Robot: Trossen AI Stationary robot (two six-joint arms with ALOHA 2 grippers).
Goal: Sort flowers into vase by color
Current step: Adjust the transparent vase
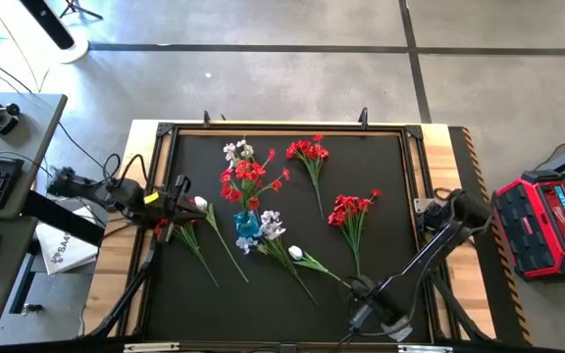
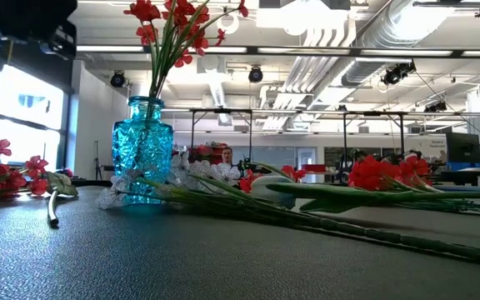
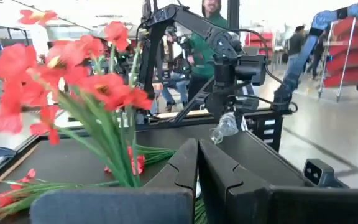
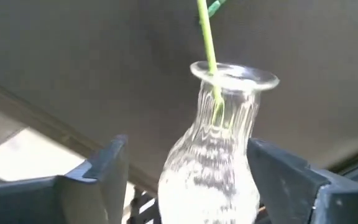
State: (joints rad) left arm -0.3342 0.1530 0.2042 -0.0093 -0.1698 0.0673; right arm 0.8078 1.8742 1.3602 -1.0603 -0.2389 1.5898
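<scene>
Two vases are in play: a blue vase (image 1: 247, 225) stands mid-counter with red flowers (image 1: 246, 176) in it, while the right tool (image 1: 359, 312), near the counter's (image 1: 381, 186) front edge, is clamped around a clear vase (image 4: 211, 155) with one thin green stem (image 4: 207, 37) reaching into its mouth. The left tool (image 1: 170, 208), at the counter's left edge, has its fingers (image 3: 185, 168) closed on nothing. More red and white flowers (image 1: 268, 233) lie loose around the blue vase.

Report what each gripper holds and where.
Left gripper: nothing, at the counter's left edge. Right gripper: the clear vase, apparently by its lower body.
</scene>
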